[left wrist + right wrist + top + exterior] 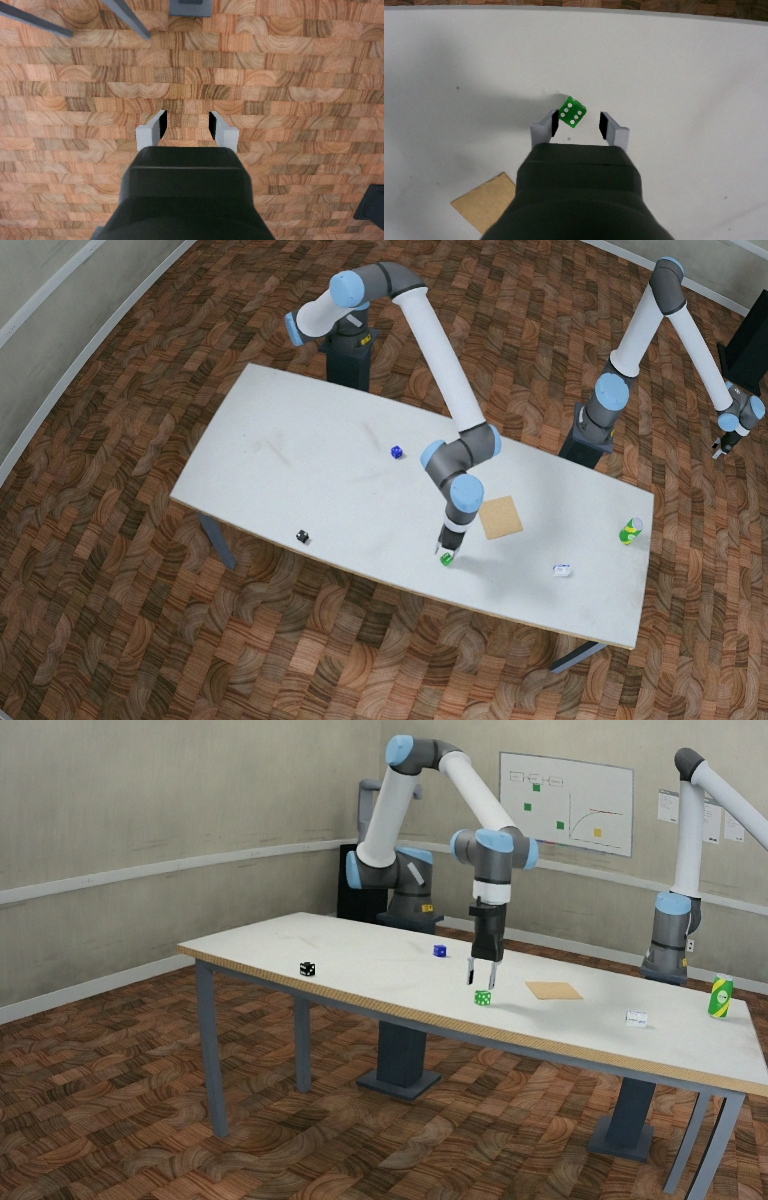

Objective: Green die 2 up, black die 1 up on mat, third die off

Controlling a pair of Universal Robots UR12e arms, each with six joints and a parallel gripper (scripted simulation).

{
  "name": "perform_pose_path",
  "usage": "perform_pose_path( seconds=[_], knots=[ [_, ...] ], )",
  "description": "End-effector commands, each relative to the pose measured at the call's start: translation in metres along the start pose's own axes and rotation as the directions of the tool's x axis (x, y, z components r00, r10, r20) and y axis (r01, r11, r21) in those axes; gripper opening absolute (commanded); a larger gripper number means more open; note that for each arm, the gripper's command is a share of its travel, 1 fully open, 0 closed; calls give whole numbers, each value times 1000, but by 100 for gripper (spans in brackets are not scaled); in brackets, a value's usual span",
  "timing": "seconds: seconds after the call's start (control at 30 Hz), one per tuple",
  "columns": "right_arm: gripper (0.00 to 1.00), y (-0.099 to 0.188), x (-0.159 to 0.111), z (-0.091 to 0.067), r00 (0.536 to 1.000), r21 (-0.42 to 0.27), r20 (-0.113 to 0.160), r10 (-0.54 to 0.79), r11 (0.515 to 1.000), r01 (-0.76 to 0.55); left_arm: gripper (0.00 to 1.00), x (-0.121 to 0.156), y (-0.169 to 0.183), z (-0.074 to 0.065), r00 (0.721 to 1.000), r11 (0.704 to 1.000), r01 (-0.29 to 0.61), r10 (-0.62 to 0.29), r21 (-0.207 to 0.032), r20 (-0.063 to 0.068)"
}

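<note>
- Fingers of the right gripper (446, 551) (481, 974) (580, 122) spread wide above the green die (446, 559) (482, 997) (572, 112).
- Green die, white-spotted, six pips up, sits on the table (351, 511) (362, 969) (664, 65), off the tan mat (500, 517) (553, 990) (491, 200).

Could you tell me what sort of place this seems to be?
Probably a robotics lab or teaching workspace: two jointed arms stand on pedestals by a plain table, and a whiteboard with a sketched graph and sticky notes hangs on the wall.
</note>
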State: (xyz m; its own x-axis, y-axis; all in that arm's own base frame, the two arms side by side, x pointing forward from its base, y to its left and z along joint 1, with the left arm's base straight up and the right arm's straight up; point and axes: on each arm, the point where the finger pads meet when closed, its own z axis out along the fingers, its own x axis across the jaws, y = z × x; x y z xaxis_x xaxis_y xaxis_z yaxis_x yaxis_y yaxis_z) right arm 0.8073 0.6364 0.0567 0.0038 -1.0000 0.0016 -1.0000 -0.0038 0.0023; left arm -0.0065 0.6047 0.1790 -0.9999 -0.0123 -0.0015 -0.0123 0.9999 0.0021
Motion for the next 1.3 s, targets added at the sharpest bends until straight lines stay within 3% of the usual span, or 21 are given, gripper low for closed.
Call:
perform_pose_path(
  seconds=[0.0, 1.27],
  knots=[
    [100, -7, -4, -3, 1000, 2, 2, 1, 1000, -1, 100, 2, -1, 2, 1000, 1000, 2, -2, 2, -1],
    [100, -11, -7, -3, 1000, 2, 2, 1, 1000, -1, 100, 2, -1, 2, 1000, 1000, 2, -2, 2, -1]
  ],
)
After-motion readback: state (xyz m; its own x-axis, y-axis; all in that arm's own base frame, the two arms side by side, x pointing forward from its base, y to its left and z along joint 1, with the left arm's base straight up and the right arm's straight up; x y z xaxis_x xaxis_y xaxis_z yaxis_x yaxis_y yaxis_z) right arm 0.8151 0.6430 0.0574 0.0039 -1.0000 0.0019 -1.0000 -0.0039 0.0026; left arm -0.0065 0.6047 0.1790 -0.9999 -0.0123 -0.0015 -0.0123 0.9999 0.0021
